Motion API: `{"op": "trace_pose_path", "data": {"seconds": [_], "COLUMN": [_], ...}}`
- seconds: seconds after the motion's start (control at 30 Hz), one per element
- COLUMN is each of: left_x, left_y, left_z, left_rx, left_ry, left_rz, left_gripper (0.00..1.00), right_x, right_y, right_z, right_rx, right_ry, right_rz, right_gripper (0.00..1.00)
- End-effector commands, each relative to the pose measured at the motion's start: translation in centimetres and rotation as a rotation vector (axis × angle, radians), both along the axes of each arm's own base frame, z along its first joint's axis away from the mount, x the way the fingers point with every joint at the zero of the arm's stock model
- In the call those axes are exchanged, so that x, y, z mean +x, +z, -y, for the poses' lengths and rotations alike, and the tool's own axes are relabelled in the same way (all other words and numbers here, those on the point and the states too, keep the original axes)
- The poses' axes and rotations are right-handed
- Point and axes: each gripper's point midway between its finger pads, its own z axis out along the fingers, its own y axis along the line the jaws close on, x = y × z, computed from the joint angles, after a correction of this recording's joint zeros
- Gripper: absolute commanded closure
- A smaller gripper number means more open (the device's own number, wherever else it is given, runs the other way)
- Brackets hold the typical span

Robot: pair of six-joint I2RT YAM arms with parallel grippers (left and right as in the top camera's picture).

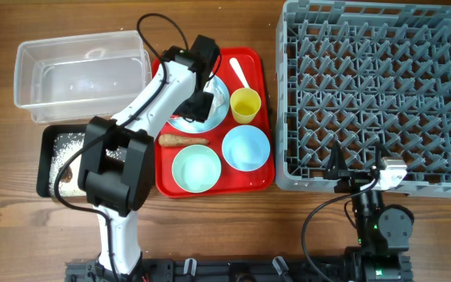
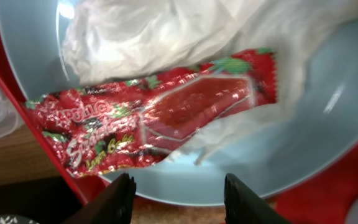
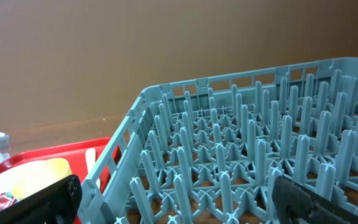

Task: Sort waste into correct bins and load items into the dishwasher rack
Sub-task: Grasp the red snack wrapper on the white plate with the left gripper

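table (image 1: 233,231), tub (image 1: 23,78), black tray (image 1: 44,168), red tray (image 1: 253,66), rack (image 1: 366,94)

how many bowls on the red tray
2. A mint bowl at the red tray's near edge; a pale blue bowl to its right, near the yellow cup. The left arm covers part of the tray, so another could hide.

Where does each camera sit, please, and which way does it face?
Overhead: above the table, looking straight down; left arm and right arm show.
Left wrist: above the plate, facing down at wrapper and tissue; left tool shows below.
Right wrist: low beside the rack, facing across its pegs; right tool shows below.
Shared: overhead and right wrist both show the yellow cup.
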Motion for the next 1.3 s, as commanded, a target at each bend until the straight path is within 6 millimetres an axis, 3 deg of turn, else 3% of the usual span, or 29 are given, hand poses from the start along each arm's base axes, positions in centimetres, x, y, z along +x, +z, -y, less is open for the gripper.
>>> {"op": "trace_pose_path", "data": {"seconds": [0.0, 0.27, 0.43, 0.53, 0.73, 0.87, 0.97, 1.0, 1.2, 1.27], "left_x": [1.3, 1.6, 1.5, 1.4, 1.3, 1.7, 1.6, 1.7, 3.0, 3.1], "left_y": [-1.0, -2.9, -2.9, -2.9, -2.6, 0.0, 0.6, 0.3, -2.2, -2.3], "left_z": [-2.2, -4.0, -4.0, -4.1, -3.9, -3.8, -4.8, -5.3, -6.8, -5.6], "left_rx": [0.055, 0.051, 0.052, 0.054, 0.049, 0.029, 0.068, 0.078, 0.055, -0.008], "left_ry": [0.036, 0.078, 0.078, 0.077, 0.075, 0.076, 0.079, 0.074, -0.063, -0.159], "left_rz": [0.06, 0.072, 0.068, 0.063, 0.064, 0.122, 0.128, 0.121, 0.076, 0.067], "left_gripper": [0.52, 0.51, 0.73, 0.96, 0.96, 0.96, 0.66, 0.6, 0.55, 0.49], "right_x": [0.0, 0.0, 0.0, 0.0, 0.0, 0.0, 0.0, 0.0, 0.0, 0.0], "right_y": [0.1, 0.1, 0.1, 0.1, 0.1, 0.1, 0.1, 0.1, 0.1, 0.1], "right_z": [-0.1, -0.1, -0.1, -0.1, -0.1, -0.1, -0.1, -0.1, -0.1, -0.1], "right_rx": [0.007, 0.007, 0.007, 0.007, 0.007, 0.007, 0.008, 0.008, 0.007, 0.007], "right_ry": [0.01, 0.01, 0.01, 0.01, 0.01, 0.01, 0.01, 0.01, 0.01, 0.01], "right_rz": [0.006, 0.006, 0.006, 0.006, 0.006, 0.006, 0.006, 0.006, 0.006, 0.006], "right_gripper": [0.0, 0.0, 0.0, 0.0, 0.0, 0.0, 0.0, 0.0, 0.0, 0.0]}}
